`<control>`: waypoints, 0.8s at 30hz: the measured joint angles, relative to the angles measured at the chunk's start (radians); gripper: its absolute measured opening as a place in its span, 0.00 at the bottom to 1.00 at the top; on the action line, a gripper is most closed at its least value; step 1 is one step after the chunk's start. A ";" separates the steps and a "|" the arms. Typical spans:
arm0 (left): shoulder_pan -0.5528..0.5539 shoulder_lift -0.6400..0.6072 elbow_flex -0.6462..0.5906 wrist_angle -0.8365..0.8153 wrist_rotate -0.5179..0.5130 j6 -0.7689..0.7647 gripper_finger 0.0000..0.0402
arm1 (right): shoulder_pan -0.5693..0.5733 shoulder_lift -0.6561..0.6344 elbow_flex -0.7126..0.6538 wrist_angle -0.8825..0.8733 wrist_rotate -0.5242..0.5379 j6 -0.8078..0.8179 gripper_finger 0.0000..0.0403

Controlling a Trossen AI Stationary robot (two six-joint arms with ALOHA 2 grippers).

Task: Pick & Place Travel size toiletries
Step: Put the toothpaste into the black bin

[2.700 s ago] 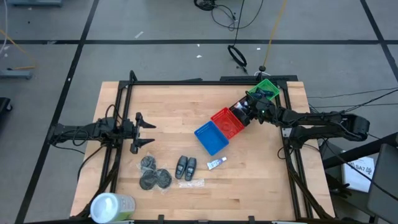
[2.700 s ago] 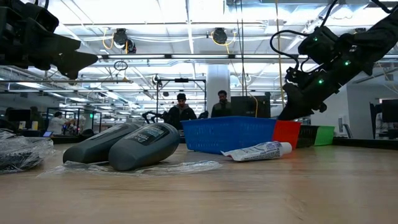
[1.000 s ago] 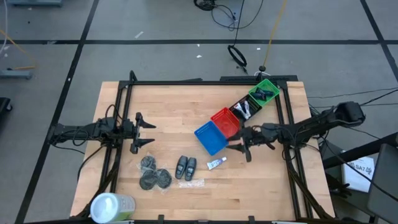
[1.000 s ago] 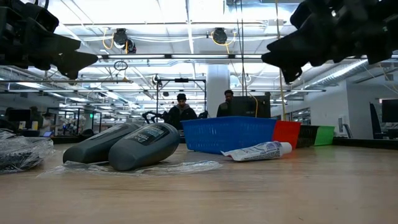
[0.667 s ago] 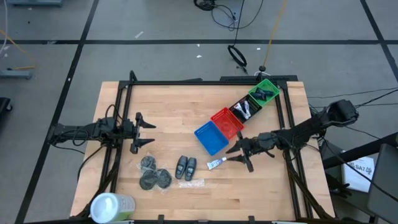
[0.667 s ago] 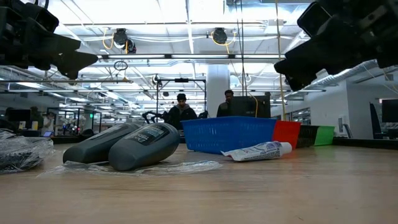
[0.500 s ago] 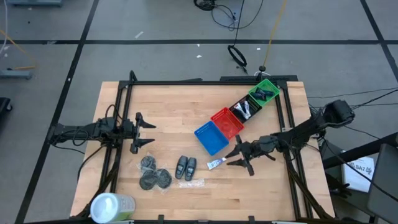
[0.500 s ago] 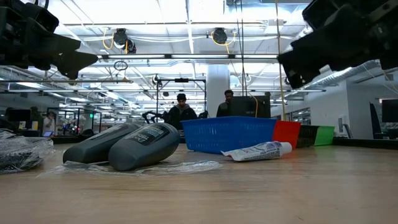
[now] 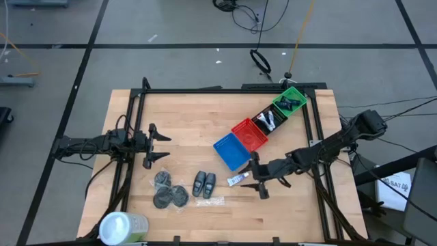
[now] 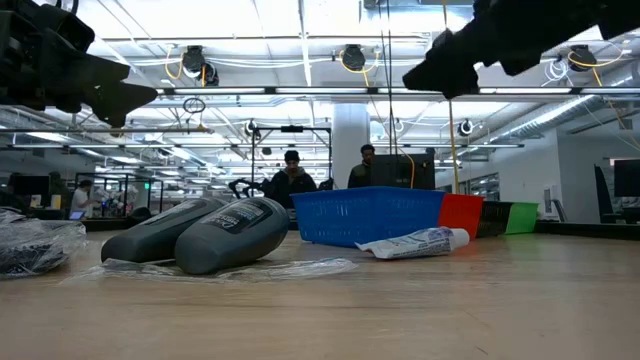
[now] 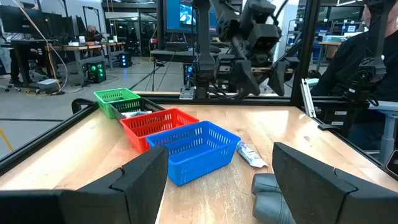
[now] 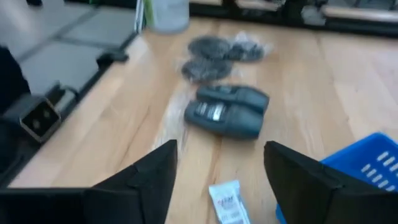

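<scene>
high view: right hand (image 9: 257, 177), fingers spread, hovers just beside the white tube (image 9: 237, 179).

Right wrist view is blurred: print on the white tube (image 12: 227, 200) unreadable, tube cut off at the frame edge. Blue basket (image 12: 362, 167) only a corner in view there. Dark discs (image 12: 214, 56) smear into the clear wrapper, count unclear in that view. Left wrist view: dark packs (image 11: 272, 200) cut off by the picture's edge and partly behind a finger. Black basket's (image 9: 269, 120) contents too small to tell from above. Low view: right gripper (image 10: 447, 68) cropped at the top edge, discs at far left cropped too.
</scene>
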 joint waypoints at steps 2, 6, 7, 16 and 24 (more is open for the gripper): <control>0.000 0.000 0.000 0.000 0.000 0.000 0.70 | 0.000 0.008 0.028 -0.071 -0.001 0.001 0.59; 0.000 0.000 0.000 0.000 0.000 0.000 0.70 | -0.001 0.050 0.037 -0.085 -0.005 0.042 0.59; 0.000 0.000 0.000 0.000 0.000 0.000 0.70 | 0.002 0.066 0.037 -0.086 -0.004 0.051 0.58; 0.000 0.000 0.000 0.000 0.000 0.000 0.70 | 0.003 0.223 0.037 -0.108 -0.029 0.066 0.54; 0.000 0.000 0.000 0.000 0.000 -0.001 0.70 | -0.022 0.282 0.037 -0.106 -0.027 0.064 0.55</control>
